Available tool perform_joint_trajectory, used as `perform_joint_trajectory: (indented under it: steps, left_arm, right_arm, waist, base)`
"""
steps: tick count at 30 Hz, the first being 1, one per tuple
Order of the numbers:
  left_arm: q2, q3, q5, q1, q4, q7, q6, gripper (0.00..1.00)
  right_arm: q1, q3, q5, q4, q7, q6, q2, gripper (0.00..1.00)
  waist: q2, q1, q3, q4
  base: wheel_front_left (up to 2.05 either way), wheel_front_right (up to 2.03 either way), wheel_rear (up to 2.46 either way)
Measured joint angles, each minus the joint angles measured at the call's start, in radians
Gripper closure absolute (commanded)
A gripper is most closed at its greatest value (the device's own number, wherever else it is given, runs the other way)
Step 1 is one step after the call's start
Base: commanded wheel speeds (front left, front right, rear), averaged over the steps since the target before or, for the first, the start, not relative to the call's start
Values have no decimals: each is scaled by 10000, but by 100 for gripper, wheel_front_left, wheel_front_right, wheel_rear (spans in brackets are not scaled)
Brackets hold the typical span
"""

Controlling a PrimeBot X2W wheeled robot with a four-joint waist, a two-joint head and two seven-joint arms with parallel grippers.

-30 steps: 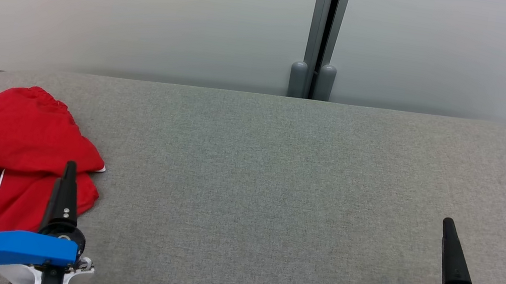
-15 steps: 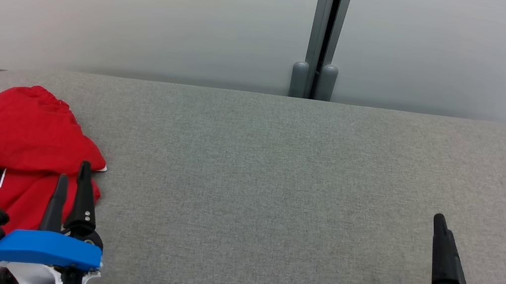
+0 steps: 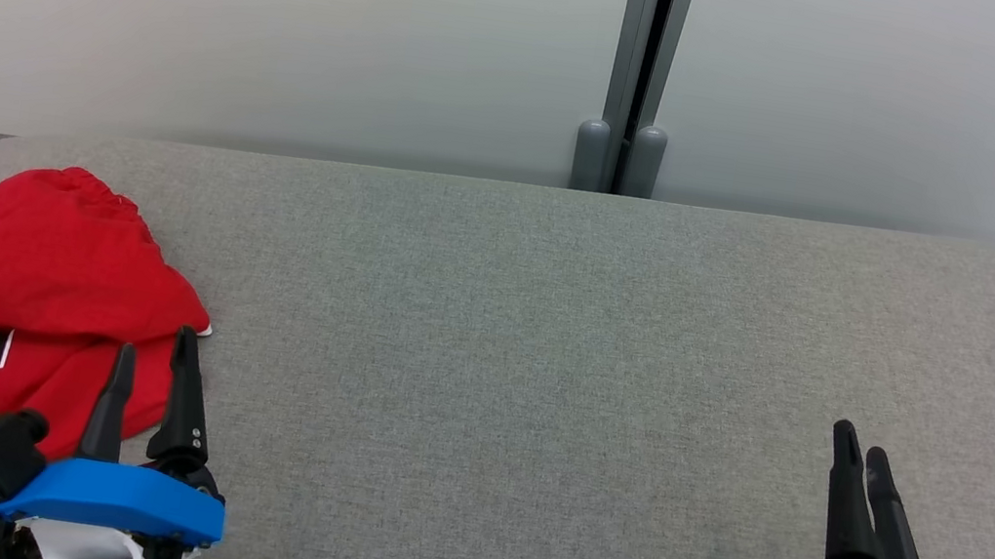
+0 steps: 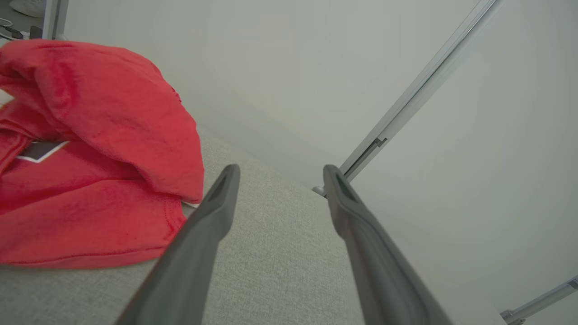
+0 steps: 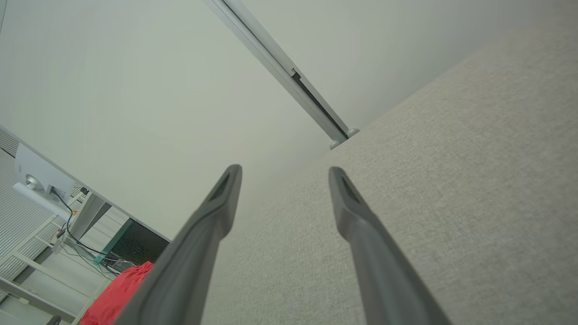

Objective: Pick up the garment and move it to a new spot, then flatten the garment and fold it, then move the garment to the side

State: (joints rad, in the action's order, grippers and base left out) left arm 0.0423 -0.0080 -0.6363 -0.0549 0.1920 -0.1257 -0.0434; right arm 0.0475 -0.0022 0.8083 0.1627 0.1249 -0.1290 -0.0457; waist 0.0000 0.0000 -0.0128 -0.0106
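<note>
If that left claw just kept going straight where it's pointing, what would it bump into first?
Likely nothing soon: the left gripper aims just past the edge of the red garment, over the grey table toward the pale wall. Depth is unclear; one finger might brush the cloth.

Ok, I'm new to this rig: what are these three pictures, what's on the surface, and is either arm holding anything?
It's a two-armed robot. The wide picture comes from its head, looking down at a grey padded surface. The other two come from a camera on each wrist, looking along that arm's two dark fingers. A crumpled red garment with white trim lies at the surface's left end. The left end effector is open beside the garment's edge, gripping nothing. The right end effector is open too, over bare fabric far to the right, holding nothing.
</note>
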Motion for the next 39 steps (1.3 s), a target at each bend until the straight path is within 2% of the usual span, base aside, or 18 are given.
perform_joint_trajectory:
  steps: [20,39]
  left_arm:
    - [19,-198,2167,-2,75,-497,247,0]
    - [36,-424,3726,-6,313,-894,359,0]
  right_arm:
    - [-55,73,-2242,36,525,0,-6,0]
    - [-107,182,-4042,77,895,-2,-10,0]
  waist:
    - [0,0,1,-70]
    - [0,0,95,-175]
  base:
    - [0,0,0]
    - [0,0,0]
